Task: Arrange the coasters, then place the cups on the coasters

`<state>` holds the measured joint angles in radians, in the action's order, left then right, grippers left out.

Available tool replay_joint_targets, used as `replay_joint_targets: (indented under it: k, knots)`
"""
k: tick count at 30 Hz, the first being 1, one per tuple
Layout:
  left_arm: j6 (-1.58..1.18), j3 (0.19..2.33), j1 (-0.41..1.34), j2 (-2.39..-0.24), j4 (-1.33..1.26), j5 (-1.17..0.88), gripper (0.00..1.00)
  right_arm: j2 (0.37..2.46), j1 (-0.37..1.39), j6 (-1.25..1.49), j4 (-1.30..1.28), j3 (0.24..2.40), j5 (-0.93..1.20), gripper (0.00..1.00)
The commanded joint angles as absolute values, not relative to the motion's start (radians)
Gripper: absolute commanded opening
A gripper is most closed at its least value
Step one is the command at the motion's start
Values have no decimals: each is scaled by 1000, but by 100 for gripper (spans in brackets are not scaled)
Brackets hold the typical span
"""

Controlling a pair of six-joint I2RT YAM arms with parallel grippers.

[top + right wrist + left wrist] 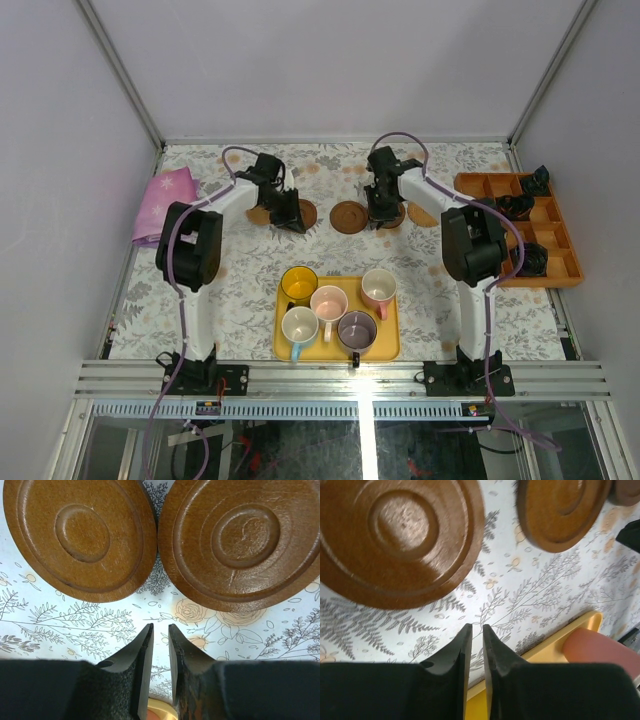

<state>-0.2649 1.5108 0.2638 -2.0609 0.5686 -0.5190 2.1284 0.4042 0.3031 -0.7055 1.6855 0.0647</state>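
Five round wooden coasters lie in a row across the far middle of the table, among them one point(349, 216) at the centre. My left gripper point(293, 218) hangs over the left ones, just in front of one coaster point(395, 535), with another point(560, 510) to its right. Its jaws point(477, 626) are shut to a thin slit with nothing in it. My right gripper point(383, 217) hovers in front of two side-by-side coasters point(80, 535) point(242, 535), its jaws point(160, 625) a narrow gap apart and empty. The amber point(299, 284), pale pink point(329, 302), salmon point(379, 287), white point(299, 325) and purple point(357, 329) cups stand on the yellow tray point(388, 350).
An orange compartment tray point(570, 280) holding small black parts sits at the right edge. A pink cloth point(165, 203) lies at the far left. The yellow tray's corner point(580, 625) and a pink cup point(605, 650) show near my left fingers.
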Motion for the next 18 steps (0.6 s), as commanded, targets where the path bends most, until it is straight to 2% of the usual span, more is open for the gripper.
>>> replay_joint_targets:
  k: [1,8,18]
  knots:
    - [-269,1460,247,-1994,571,-452,11,2163,415,282,-724,1741,96,25]
    - [-298,1445,229,-1977,583,-396,0,2222,419,283,-741,1791,105,25]
    - [-326,1496,223,-2013,681,-262,3,2256,422,288,-747,1815,97,25]
